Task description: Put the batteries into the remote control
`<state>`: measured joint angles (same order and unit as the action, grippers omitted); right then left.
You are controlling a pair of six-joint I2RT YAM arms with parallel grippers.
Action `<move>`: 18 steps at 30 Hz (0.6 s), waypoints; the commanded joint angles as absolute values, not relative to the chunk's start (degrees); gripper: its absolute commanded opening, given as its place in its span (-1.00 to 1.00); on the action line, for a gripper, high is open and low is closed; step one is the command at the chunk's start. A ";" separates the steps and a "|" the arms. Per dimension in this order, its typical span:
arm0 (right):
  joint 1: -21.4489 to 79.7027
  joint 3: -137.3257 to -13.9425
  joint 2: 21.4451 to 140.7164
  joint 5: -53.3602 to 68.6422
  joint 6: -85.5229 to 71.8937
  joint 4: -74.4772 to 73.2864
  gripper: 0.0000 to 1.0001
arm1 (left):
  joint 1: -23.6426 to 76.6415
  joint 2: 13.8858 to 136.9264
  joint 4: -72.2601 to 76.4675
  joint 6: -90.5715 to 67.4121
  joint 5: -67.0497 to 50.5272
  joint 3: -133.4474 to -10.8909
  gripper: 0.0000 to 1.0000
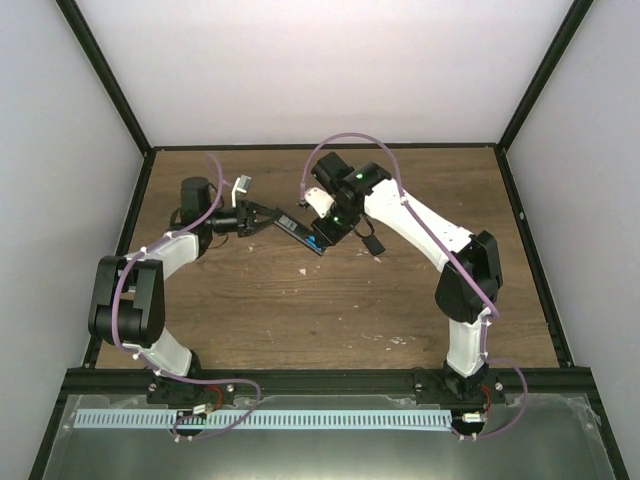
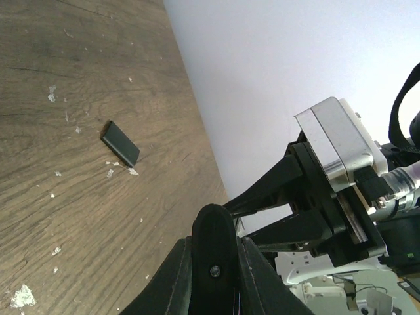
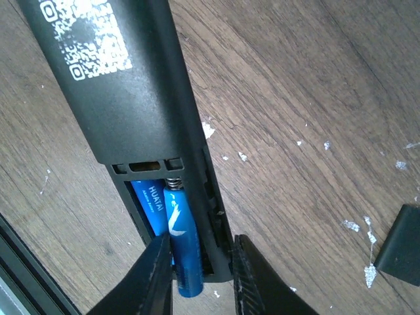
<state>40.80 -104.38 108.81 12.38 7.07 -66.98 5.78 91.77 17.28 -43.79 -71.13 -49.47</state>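
My left gripper [image 1: 262, 219] is shut on one end of the black remote control [image 1: 297, 230] and holds it above the table, back side up. In the left wrist view the remote [image 2: 213, 226] sits end-on between the jaws. The right wrist view shows the remote [image 3: 125, 85] with its compartment open. One blue battery [image 3: 147, 200] lies seated. The second battery [image 3: 182, 246] has its tip on the spring and its other end sticks out past the compartment. My right gripper [image 3: 203, 279] is partly open and straddles that battery's end and the remote's side wall.
The small black cover piece [image 1: 372, 243] lies on the wooden table to the right of the remote. It also shows in the left wrist view [image 2: 120, 143] and the right wrist view [image 3: 400, 246]. White crumbs dot the wood. Walls enclose the table.
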 commanded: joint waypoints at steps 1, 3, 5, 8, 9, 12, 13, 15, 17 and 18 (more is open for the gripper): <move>40.96 -107.27 108.77 14.29 8.01 -65.62 -0.59 | 6.15 91.07 19.60 -44.78 -73.65 -49.47 -1.00; 40.96 -107.64 108.46 14.08 7.77 -65.56 -0.55 | 6.15 91.09 19.60 -44.83 -73.65 -49.54 -1.00; 40.96 -108.14 108.01 13.46 7.73 -65.55 -0.50 | 6.13 91.01 19.55 -44.91 -73.65 -49.61 -1.00; 40.96 -108.72 106.94 12.72 7.78 -64.71 -0.42 | 6.15 91.05 19.58 -44.89 -73.78 -49.61 -1.00; 40.96 -108.86 106.51 12.43 7.77 -64.24 -0.37 | 6.15 91.10 19.60 -44.87 -73.89 -49.57 -1.00; 40.94 -109.01 105.20 11.57 7.39 -62.35 -0.29 | 6.15 91.23 19.60 -45.17 -74.00 -49.57 -1.00; 40.88 -109.00 104.69 10.86 6.89 -61.46 -0.26 | 6.15 91.23 19.56 -45.43 -74.00 -49.57 -1.00; 40.47 -108.88 103.52 9.37 5.25 -59.30 -0.20 | 6.15 91.22 21.47 -46.81 -74.15 -49.45 -1.00; 39.25 -108.39 101.74 8.19 2.43 -56.42 -0.15 | 6.15 91.01 23.64 -48.59 -73.91 -49.18 -1.00; 38.29 -108.00 100.71 8.57 0.94 -54.95 -0.14 | 6.14 90.93 24.81 -49.92 -73.56 -48.98 -1.00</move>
